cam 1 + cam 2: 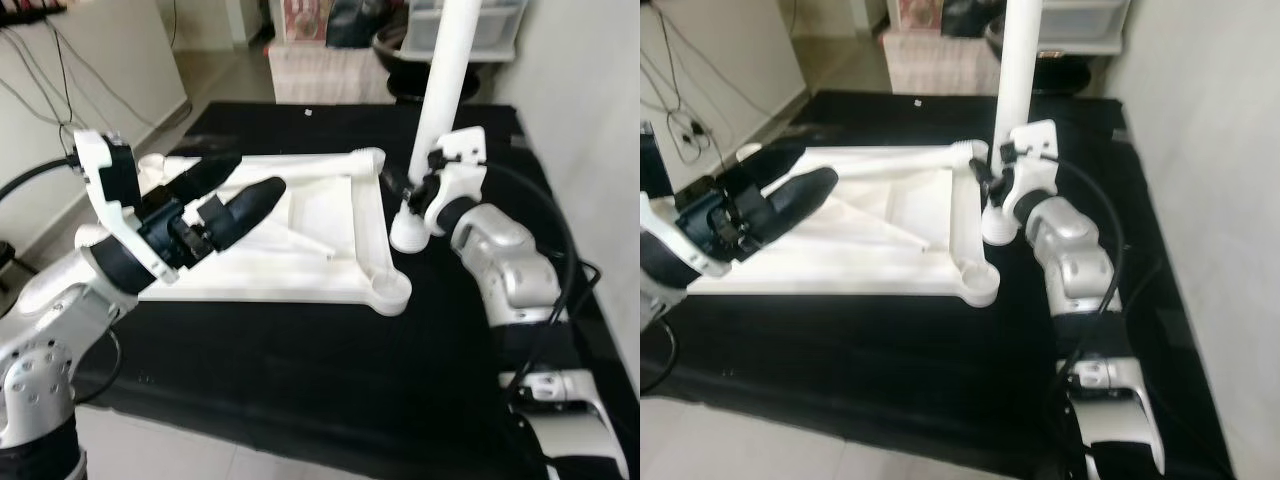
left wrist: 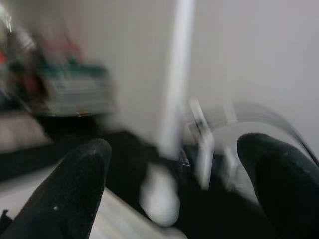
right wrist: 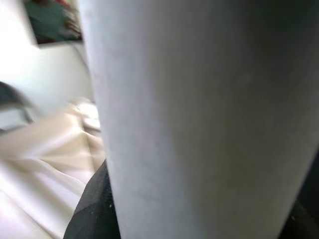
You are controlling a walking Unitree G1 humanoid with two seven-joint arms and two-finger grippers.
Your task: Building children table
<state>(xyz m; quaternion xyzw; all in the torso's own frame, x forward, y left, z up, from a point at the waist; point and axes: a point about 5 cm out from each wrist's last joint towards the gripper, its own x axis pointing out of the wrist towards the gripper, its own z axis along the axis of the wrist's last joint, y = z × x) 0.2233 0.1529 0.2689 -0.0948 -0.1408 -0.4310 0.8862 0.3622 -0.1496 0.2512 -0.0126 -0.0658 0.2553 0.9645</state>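
The right gripper (image 1: 412, 192) clamps the white table leg (image 1: 440, 110) near its foot, upright above the black mat (image 1: 300, 350) just beside the upturned white tabletop (image 1: 300, 275) — not in a corner socket (image 1: 388, 292). The left gripper (image 1: 245, 195) hovers over the panel, fingers spread wide, empty. Gripped so low, the tall leg could lean and topple — or miss the socket. No readable writing shows.
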